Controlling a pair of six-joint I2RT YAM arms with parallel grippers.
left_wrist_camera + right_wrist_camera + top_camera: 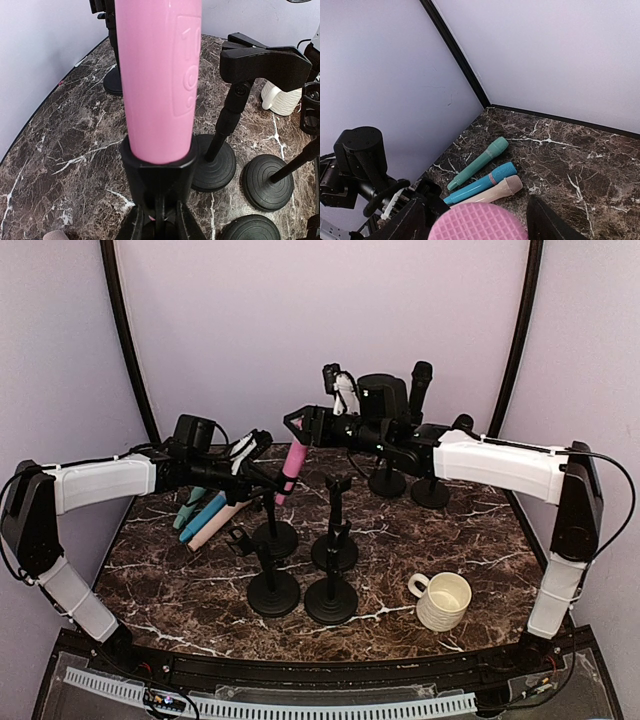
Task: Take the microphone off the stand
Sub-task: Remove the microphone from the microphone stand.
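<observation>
Now left pincer (160,226) clamps stand (159,175); right pincer (477,222) wide around pink microphone (160,75). Pulling before closing risks slipping off

Six microphones (293,468), six stands (331,600), one mug (443,600)

In the left wrist view the pink microphone (157,75) runs off the top edge. The left gripper (159,221), clamped on the stand (157,175), is cropped at the bottom. A mug (281,100) is half hidden behind a second stand (265,65). In the right wrist view the bottom edge cuts the right gripper (476,222), so its hold on the microphone cannot be told.
</observation>
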